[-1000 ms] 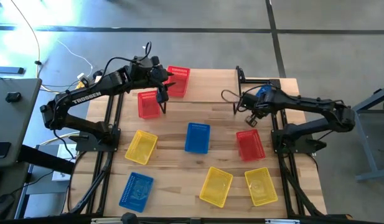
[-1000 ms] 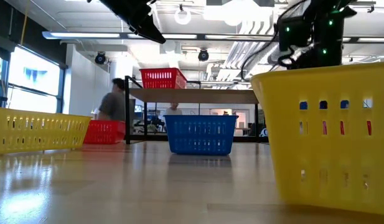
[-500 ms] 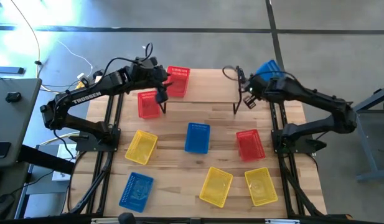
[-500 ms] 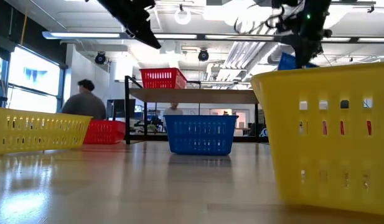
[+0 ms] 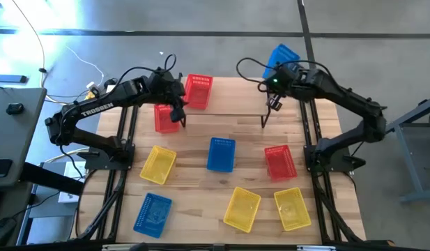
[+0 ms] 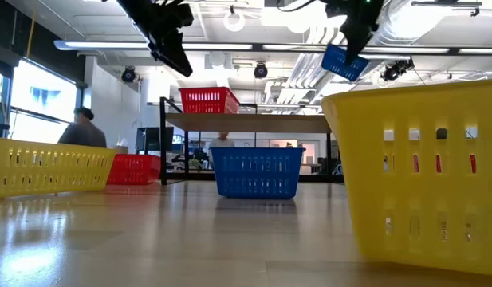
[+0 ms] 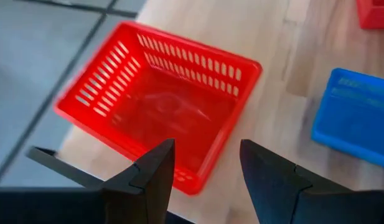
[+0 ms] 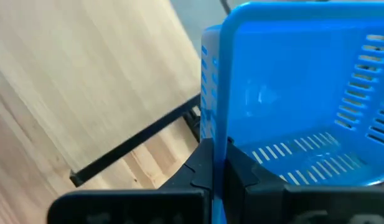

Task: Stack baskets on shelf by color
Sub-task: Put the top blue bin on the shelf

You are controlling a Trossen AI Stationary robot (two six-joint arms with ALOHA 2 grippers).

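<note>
Bright big room behind, with ceiling lights and a person (image 6: 80, 131) far back, seen only from the low view. Light wood worktop (image 5: 246, 139) under everything.

Right end effector (image 8: 215, 163) clenched on the rim of a blue basket (image 5: 281, 57), held tilted high above the far right end of the shelf (image 5: 232, 97). From the wrist, only the blue wall pinched between dark fingers (image 8: 241, 168); from low down, same basket hanging in the air, well above the shelf board.

Left end effector (image 7: 204, 168) released, fingers apart, holding nothing. Hovering over a red basket (image 5: 166, 117) on the worktop, just in front of the shelf's left end. Wrist view looking at a slant into a second red basket, the one on the shelf.

On the shelf's left end, that second red basket (image 5: 198, 90). Low view showing it up on the board; high view making it look flat with the rest.

Out on the worktop: blue basket (image 5: 221, 154) in the middle, third red basket (image 5: 279, 162) to the right, yellow basket (image 5: 159, 165) to the left. Along the near edge, another blue basket (image 5: 153, 213) and two more yellow baskets (image 5: 242, 208) (image 5: 292, 208).
</note>
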